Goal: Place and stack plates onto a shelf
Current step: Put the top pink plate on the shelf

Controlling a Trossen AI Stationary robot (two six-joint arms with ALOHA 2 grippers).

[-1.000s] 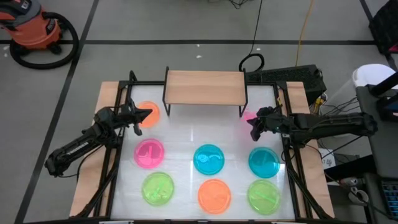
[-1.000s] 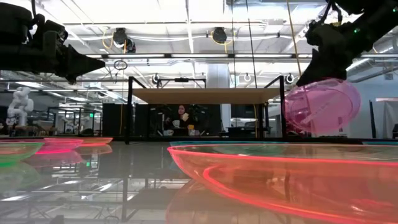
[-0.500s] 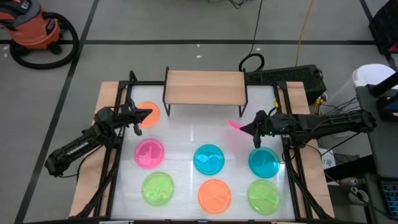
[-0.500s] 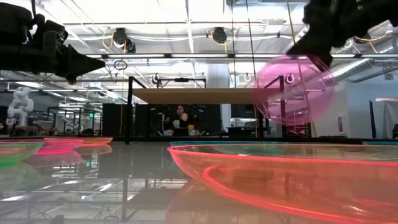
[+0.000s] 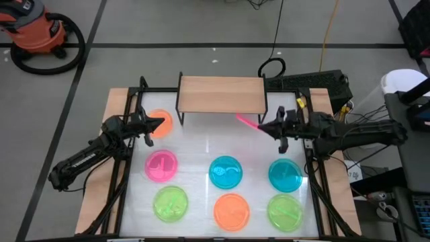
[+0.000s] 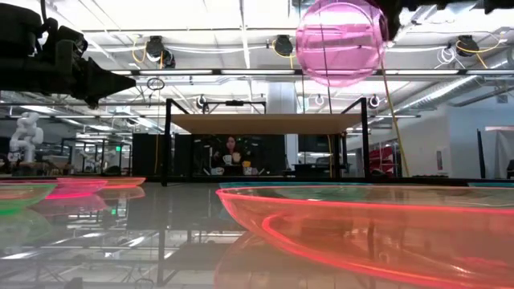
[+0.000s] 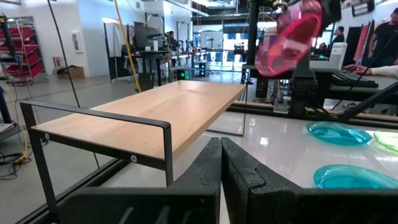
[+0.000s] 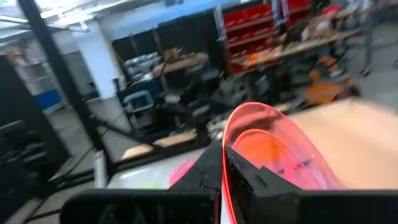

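Right jaws: closed on the rim of a pink plate, held up off the table and tipped on edge; the right gripper sits at about 1 to 2 o'clock of the table, just off the shelf's right front corner.
Left jaws: pressed together with nothing between them; the left gripper hovers at about 9 o'clock, over the edge of an orange plate.
Held plate: in the low view it hangs high above the shelf's board, on the board's right half, and looks almost round and face-on.
Shelf: light wood on black legs, at 12 o'clock of the table, its top bare.
Middle row on the table: second pink plate toward 9 o'clock, blue plate near centre, second blue plate toward 3 o'clock.
Front row: green plate at 7 o'clock, second orange plate at 6 o'clock, second green plate at 5 o'clock.
Contact: the plates lying on the table are all apart from one another.
Room: a person shows under the shelf in the low view, far behind.
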